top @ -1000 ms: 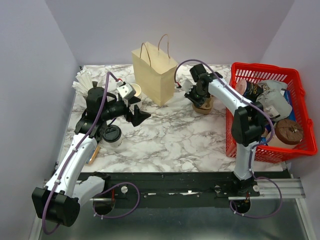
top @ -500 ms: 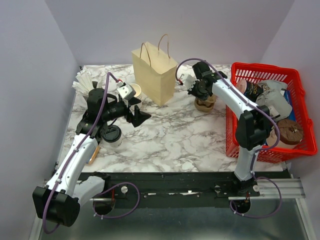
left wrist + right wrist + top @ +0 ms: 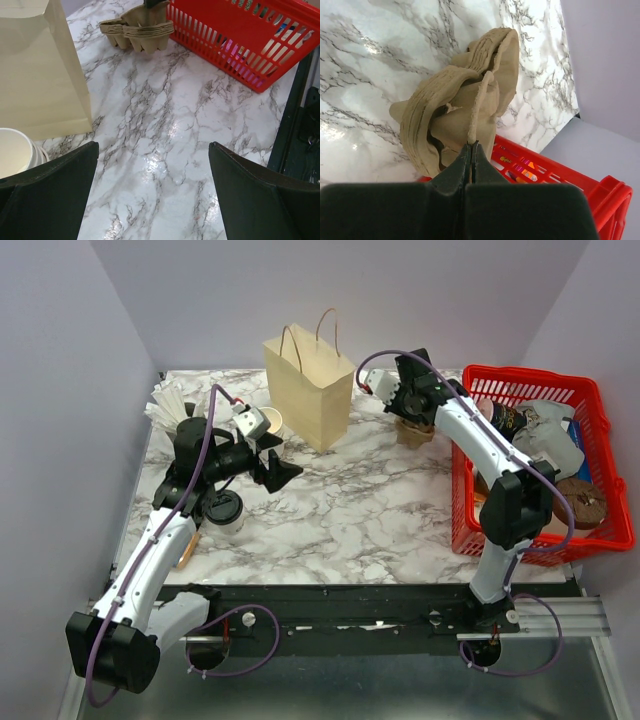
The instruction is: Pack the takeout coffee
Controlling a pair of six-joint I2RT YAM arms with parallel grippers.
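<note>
**Right arm on the carrier stack; coffee waiting at left**

The right pincer (image 3: 471,147) is being held together on a thin upright rib of the stack of moulded brown pulp cup carriers (image 3: 445,110). The stack is being held up above the white marbled surface (image 3: 350,500), between the tall tan paper bag with cord handles (image 3: 310,390) and the red plastic mesh basket (image 3: 600,420). Only the very tips are biting the rib. Whether one carrier or several are being caught cannot be told.

The left pincer (image 3: 152,146) is being held wide apart and empty above the surface, near the bag's front corner. The small white paper cup with a round black plastic lid (image 3: 222,508) is standing upright beside the left arm, nearer the bases than the left pincer and well apart from the bag. A stack of lidless white cups (image 3: 268,421) is standing just beside the bag.

Judged step: the stack is being lifted off the surface.
- A slow, straight lift is advised.
- The rib is thin and may slip or tear under a sideways pull.
- The whole stack is rising together.
- The bag handles are close, so any swing should be kept clear of them.
</note>
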